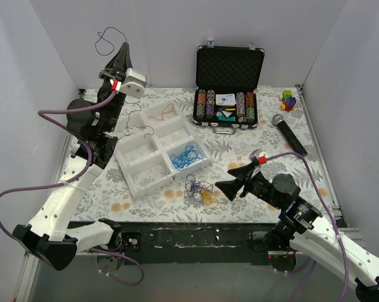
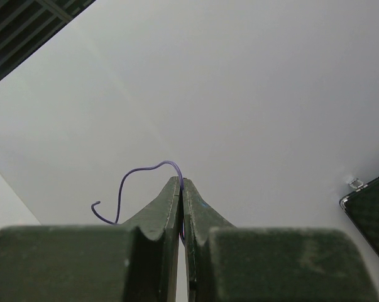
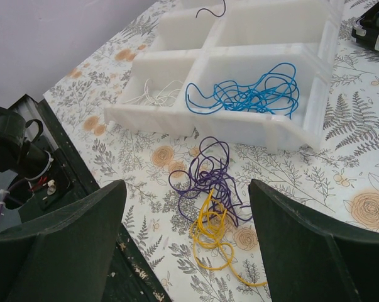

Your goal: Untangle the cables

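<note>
My left gripper (image 1: 122, 46) pinched on 1 purple cable (image 1: 104, 39), raised above far-left corner. My right gripper (image 1: 224, 189) spread, near front edge, facing purple-yellow tangle (image 1: 200, 189). White tray (image 1: 132, 151) just behind tangle.

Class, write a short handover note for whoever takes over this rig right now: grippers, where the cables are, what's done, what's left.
Left gripper: shut on a purple cable, raised high above the table.
Right gripper: open, empty, aimed at the purple-and-yellow tangle near the front edge.
Done: blue cables, a white cable and a red cable lie in separate compartments of the tray.
To do: put down the held cable, then separate the tangle.
</note>
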Tool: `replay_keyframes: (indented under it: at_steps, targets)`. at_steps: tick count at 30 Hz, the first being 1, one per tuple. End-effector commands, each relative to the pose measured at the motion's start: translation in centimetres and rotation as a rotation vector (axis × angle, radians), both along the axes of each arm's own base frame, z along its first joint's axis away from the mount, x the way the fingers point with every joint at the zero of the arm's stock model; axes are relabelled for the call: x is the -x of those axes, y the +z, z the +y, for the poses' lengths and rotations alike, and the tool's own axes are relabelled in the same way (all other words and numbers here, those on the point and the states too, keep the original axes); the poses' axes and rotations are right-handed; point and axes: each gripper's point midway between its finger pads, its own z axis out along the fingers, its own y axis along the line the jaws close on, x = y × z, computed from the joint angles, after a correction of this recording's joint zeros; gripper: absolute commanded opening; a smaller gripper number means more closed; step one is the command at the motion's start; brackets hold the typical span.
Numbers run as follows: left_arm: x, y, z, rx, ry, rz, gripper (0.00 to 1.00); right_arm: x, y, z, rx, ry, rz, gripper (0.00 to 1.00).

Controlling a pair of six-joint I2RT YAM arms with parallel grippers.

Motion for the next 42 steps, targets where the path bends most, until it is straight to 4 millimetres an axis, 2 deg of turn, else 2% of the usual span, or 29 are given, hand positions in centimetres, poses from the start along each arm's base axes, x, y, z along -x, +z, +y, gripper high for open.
replay_keyframes:
  at_steps: [1, 14, 20, 26, 36, 42]
  targets:
    - [0.8, -0.2, 0.7, -0.004, 0.015, -0.015, 0.0, -0.1, 2.3, 0.2, -0.043, 0.001, -0.04, 0.87]
    - [0.1, -6.5, 2.3, -0.099, 0.09, 0.085, 0.0, -0.2, 1.6, 0.2, -0.024, -0.002, -0.024, 0.87]
    - [-0.5, -6.4, 3.9, -0.089, 0.139, 0.081, 0.0, -0.2, 1.4, 0.4, -0.022, 0.004, -0.017, 0.87]
    - [-1.2, -5.3, 5.8, -0.064, 0.218, 0.059, 0.0, -0.2, 1.4, 0.4, -0.022, 0.006, -0.017, 0.87]
    - [-1.8, -8.0, 5.4, -0.106, 0.185, 0.13, 0.0, -0.3, 1.2, 0.5, -0.019, 0.004, -0.01, 0.87]
    - [-1.1, -10.1, 6.0, -0.141, 0.207, 0.157, 0.0, -0.3, 0.8, 0.5, -0.008, 0.002, -0.002, 0.87]
